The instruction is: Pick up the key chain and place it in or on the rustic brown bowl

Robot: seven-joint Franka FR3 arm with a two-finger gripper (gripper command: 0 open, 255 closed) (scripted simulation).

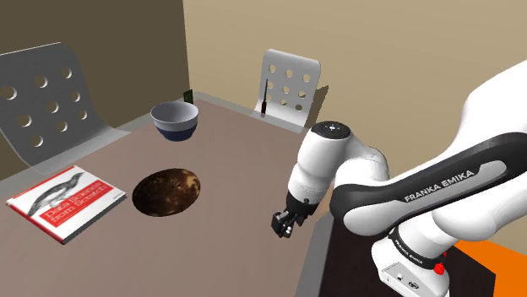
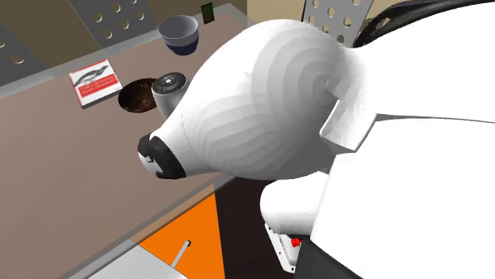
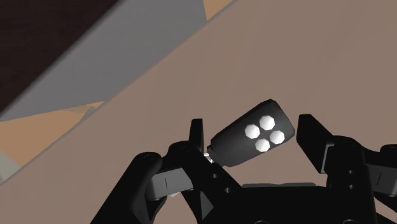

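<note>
The white Franka arm with dark joints (image 1: 439, 190) is bending sharply, its lettered forearm link (image 1: 397, 198) slanting down toward the shoulder view's left. From there the white wrist section with a round cap (image 1: 331, 148) is standing nearly upright and carrying the hand downward. The all-black two-finger gripper (image 1: 284, 224) is hanging low beneath that wrist, pointing down and tilting a little toward the shoulder view's left. In the wrist view its two black fingers (image 3: 313, 141) are standing apart, with the inner faces turning toward each other.
</note>
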